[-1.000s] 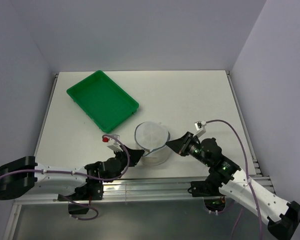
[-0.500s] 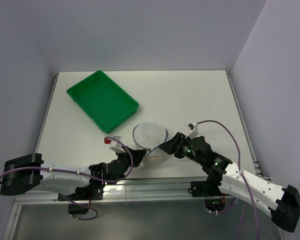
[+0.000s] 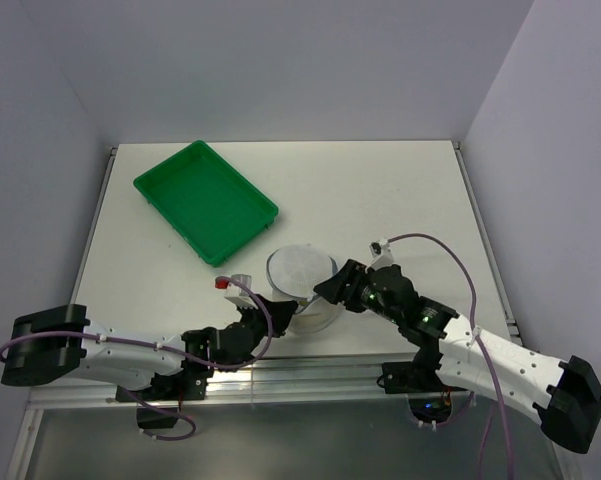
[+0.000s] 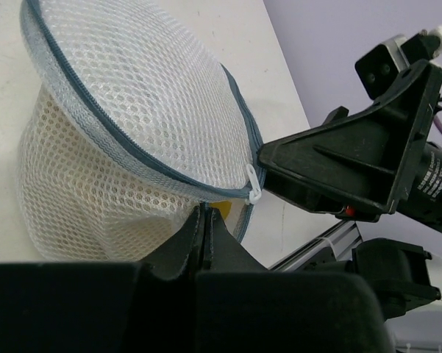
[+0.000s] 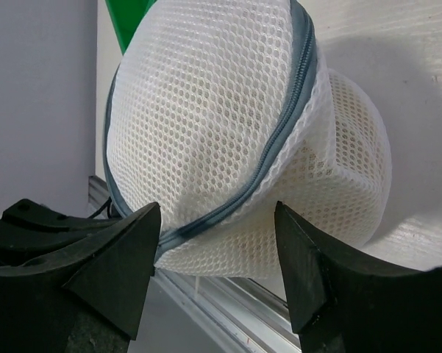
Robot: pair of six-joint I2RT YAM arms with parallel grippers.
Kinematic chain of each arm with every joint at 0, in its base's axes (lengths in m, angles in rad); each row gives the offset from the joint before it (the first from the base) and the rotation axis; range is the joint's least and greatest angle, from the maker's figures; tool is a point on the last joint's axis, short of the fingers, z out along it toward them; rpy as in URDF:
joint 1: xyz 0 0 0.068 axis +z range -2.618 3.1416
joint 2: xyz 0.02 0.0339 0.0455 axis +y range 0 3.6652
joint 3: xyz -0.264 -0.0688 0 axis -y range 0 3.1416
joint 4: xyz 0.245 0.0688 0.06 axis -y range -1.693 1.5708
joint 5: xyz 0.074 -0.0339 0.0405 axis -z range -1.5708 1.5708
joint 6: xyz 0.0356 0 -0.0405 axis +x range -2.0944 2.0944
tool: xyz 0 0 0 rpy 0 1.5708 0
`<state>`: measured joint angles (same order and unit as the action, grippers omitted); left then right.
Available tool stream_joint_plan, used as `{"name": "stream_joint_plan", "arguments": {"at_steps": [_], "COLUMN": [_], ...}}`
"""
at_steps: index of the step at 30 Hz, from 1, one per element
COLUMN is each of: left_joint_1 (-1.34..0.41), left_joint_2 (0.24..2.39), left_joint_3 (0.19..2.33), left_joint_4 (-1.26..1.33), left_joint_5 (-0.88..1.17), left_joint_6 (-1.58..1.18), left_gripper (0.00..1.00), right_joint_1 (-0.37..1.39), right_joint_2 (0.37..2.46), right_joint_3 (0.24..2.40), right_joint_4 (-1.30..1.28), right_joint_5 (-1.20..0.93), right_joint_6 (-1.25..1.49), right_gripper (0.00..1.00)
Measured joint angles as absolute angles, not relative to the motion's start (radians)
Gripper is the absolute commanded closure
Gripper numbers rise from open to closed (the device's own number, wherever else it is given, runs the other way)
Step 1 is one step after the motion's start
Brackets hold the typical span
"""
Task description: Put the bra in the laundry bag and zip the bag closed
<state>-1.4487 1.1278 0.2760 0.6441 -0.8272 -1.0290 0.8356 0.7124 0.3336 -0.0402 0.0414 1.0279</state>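
The round white mesh laundry bag (image 3: 300,275) with a dark zipper rim stands near the white table's (image 3: 400,190) front edge. A sliver of the mustard-yellow fabric bra (image 4: 221,209) shows under the rim. The left gripper (image 3: 280,312), jaws pressed together, touches the bag's wall at 7 o'clock; whether it pinches mesh is unclear. The right gripper (image 3: 328,288) gapes wide and empty, straddling the rim at 3 o'clock, beside the small white zipper pull (image 4: 255,184). The green rectangular plastic tray (image 3: 205,200) lies at 10 o'clock, well apart.

The laundry bag (image 3: 302,282) sits on the table (image 3: 400,190) between the left end effector (image 3: 279,309) and right end effector (image 3: 326,288), tray (image 3: 205,200) behind-left.
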Motion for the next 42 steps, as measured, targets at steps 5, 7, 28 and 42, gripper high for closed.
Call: {"name": "stream_joint_plan", "arguments": {"at_steps": [5, 7, 28, 42], "left_joint_1": [-1.457, -1.459, -1.441, -1.437], "left_joint_2": [1.131, 1.131, 0.864, 1.035], "left_joint_3": [0.299, 0.303, 0.472, 0.477], "left_joint_4": [0.623, 0.615, 0.243, 0.265], "left_joint_5": [-0.840, -0.847, -0.840, -0.667], "left_joint_6": [-0.989, -0.977, -0.967, -1.119], "left_gripper": [1.00, 1.00, 0.40, 0.60], "right_joint_1": [0.836, 0.836, 0.840, 0.840], "right_joint_2": [0.756, 0.764, 0.679, 0.781], "right_joint_3": [0.387, 0.393, 0.187, 0.031], "right_joint_4": [-0.072, -0.071, 0.614, 0.879], "right_joint_5": [0.043, 0.048, 0.192, 0.164], "right_joint_6": [1.002, 0.998, 0.923, 0.953], "right_gripper": [0.47, 0.58, 1.00, 1.00]}}
